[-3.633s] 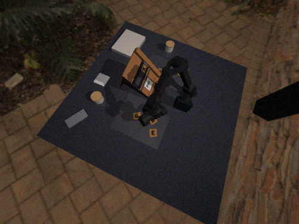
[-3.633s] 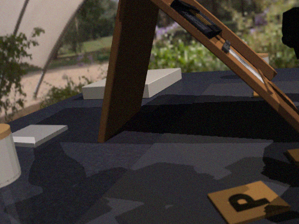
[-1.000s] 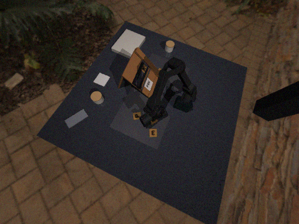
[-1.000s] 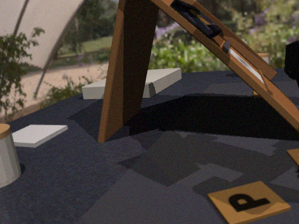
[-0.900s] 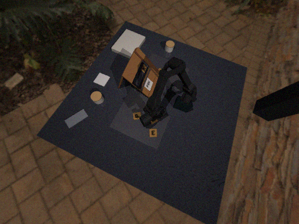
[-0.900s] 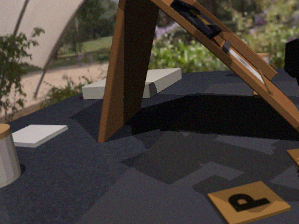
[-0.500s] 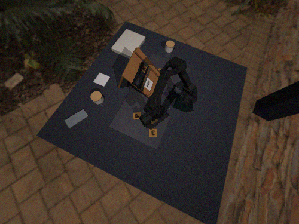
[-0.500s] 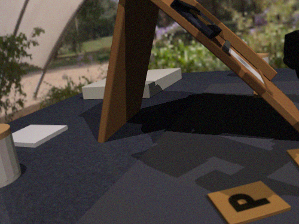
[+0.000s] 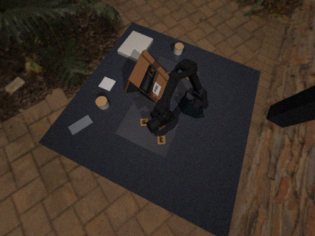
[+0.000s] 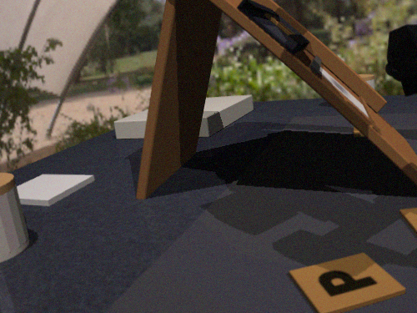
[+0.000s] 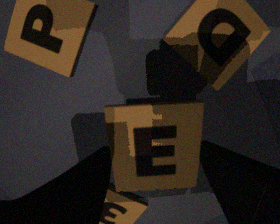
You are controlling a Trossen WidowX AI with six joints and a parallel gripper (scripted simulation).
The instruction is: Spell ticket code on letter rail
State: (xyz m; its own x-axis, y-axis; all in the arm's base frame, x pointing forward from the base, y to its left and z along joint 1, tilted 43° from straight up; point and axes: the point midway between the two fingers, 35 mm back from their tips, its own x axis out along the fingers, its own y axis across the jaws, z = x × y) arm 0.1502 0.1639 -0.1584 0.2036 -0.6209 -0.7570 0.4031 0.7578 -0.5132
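My gripper [image 9: 151, 128] [image 11: 155, 150] is shut on an E tile [image 11: 157, 115], its fingers at the tile's two sides. In the wrist view the tile hangs above the counter, letter upright. A P tile [image 9: 143, 122] [image 10: 348, 284] [image 11: 75, 42] lies flat beside it. A D tile [image 11: 225, 35] lies beyond, partly shadowed. Another E tile [image 9: 160, 140] [image 11: 127, 204] lies on the near side. The sloping board [image 9: 138, 72] [image 10: 334, 96] carries the dark letter rail [image 9: 146, 83] [image 10: 288, 42], with a tile [image 9: 152, 71] inside, letter unclear. The ticket [image 9: 156, 88] [image 10: 344, 91] is too small to read surely.
A white box [image 9: 135, 44] [image 10: 229, 108] stands behind the board. One wooden-lidded jar [image 9: 179, 49] is at the back, another [image 9: 103, 102] [image 10: 10, 225] at the left, near a white square [image 9: 107, 84] [image 10: 56, 188] and a pale strip [image 9: 80, 124].
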